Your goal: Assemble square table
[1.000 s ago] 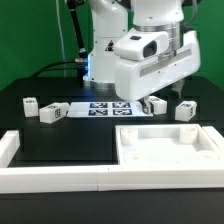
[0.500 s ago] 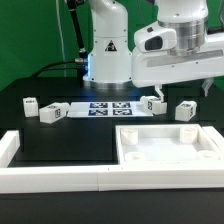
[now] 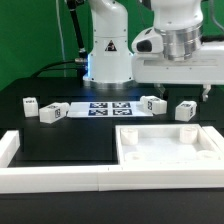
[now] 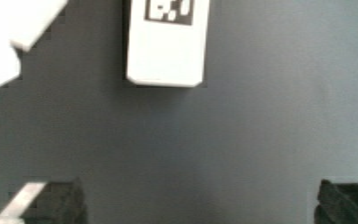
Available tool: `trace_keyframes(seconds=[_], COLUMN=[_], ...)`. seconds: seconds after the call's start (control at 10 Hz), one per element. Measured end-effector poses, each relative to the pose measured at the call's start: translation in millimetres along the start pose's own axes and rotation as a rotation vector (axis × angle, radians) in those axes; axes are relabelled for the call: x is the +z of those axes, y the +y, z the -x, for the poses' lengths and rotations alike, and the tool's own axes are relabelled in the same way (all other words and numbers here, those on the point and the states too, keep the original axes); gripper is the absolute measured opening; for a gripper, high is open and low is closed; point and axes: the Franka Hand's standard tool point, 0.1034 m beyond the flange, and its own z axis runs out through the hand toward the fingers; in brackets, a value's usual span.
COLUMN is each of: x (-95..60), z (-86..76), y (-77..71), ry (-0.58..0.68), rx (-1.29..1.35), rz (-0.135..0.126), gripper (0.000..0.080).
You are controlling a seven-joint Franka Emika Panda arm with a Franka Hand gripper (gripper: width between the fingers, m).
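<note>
White slab (image 3: 165, 148) lies flat against the border wall (image 3: 60, 176), exterior view's right; sockets look bare, so no leg is in. Behind it, right legs (image 3: 152, 104) loose; left legs (image 3: 52, 113) loose beside marker board (image 3: 100, 107). Gripper (image 4: 194, 205) hangs above, jaws wide, empty. All four legs left to fit.
</note>
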Motion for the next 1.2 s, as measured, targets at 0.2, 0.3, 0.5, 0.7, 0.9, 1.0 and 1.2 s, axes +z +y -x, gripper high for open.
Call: trace_keyframes(seconds=[0.2, 0.3, 0.5, 0.7, 0.9, 1.0, 1.2], x=[2.3, 2.6, 15.0, 24.6, 24.9, 26.6, 37.5], z=[-0.6, 0.1, 9.5, 15.8, 15.8, 16.2, 23.6], y=[3.2, 2.3, 10.2, 13.1, 15.4, 15.6, 13.8], ry=[-0.052, -0.051, -0.179, -0.433, -0.572, -0.634, -0.650], rx=[0.039, 0.037, 0.082, 0.131, 0.141, 0.142, 0.152], rz=[-0.042, -0.042, -0.086, -0.162, -0.181, -0.186, -0.174], gripper=[0.0648, 0.0648, 0.0648, 0.0648, 0.0648, 0.0648, 0.0648])
